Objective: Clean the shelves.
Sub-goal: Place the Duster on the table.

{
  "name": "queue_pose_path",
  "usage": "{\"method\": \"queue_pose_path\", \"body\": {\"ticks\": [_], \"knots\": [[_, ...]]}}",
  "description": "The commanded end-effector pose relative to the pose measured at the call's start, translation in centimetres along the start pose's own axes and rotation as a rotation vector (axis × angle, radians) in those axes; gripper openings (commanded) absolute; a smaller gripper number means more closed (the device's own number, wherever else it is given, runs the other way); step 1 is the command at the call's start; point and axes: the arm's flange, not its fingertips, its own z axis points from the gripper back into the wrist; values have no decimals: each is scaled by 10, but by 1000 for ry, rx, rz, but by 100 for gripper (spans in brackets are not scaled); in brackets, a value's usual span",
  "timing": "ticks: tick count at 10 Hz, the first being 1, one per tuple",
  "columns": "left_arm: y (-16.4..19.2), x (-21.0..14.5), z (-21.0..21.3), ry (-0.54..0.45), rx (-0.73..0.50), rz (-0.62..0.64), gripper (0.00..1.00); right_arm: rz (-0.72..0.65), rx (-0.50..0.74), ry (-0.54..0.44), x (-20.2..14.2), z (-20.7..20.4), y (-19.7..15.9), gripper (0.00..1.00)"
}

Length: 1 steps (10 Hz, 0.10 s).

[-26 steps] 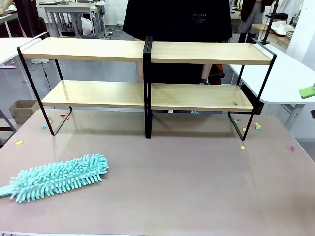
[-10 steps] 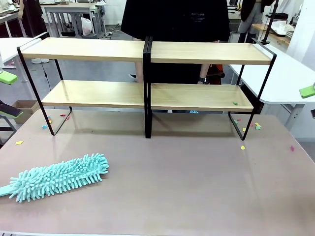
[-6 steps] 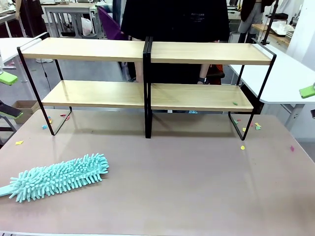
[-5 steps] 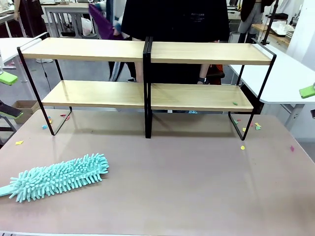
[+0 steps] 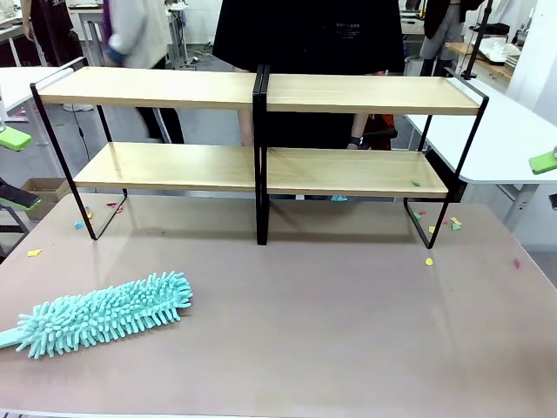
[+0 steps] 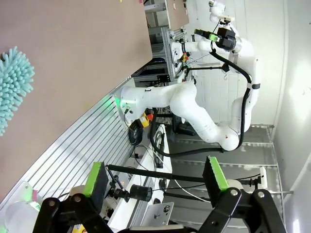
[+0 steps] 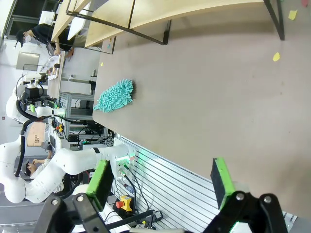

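Observation:
The shelves (image 5: pixel 348 171) stand across the far half of the table, two joined racks of light wooden boards on a thin black frame; they also show in the right wrist view (image 7: pixel 146 14). A small green scrap (image 5: pixel 415 183) lies on the lower right board. A teal fluffy duster (image 5: pixel 100 313) lies flat on the table at front left, also in both wrist views (image 6: pixel 13 90) (image 7: pixel 114 95). My left gripper (image 5: pixel 13 170) hangs open at the left edge, nothing between its pads (image 6: pixel 154 175). My right gripper (image 5: pixel 548 181) is open at the right edge (image 7: pixel 160 179).
Small coloured paper scraps (image 5: pixel 428 260) lie on the brown table (image 5: pixel 331 322) near the rack's feet and at the left (image 5: pixel 34 252). A person in black (image 5: pixel 313 35) stands behind the shelves. White tables (image 5: pixel 513 131) flank the sides.
My left gripper came into view at the left edge and has held still since. A person in the background walks to the left. The duster has not moved.

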Motion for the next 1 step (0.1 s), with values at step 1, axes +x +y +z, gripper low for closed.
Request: {"method": "queue_pose_path", "body": {"ticks": [1], "knots": [[0, -1, 1, 9, 2, -11, 100, 15, 19, -16, 4, -2, 1, 100]]}}
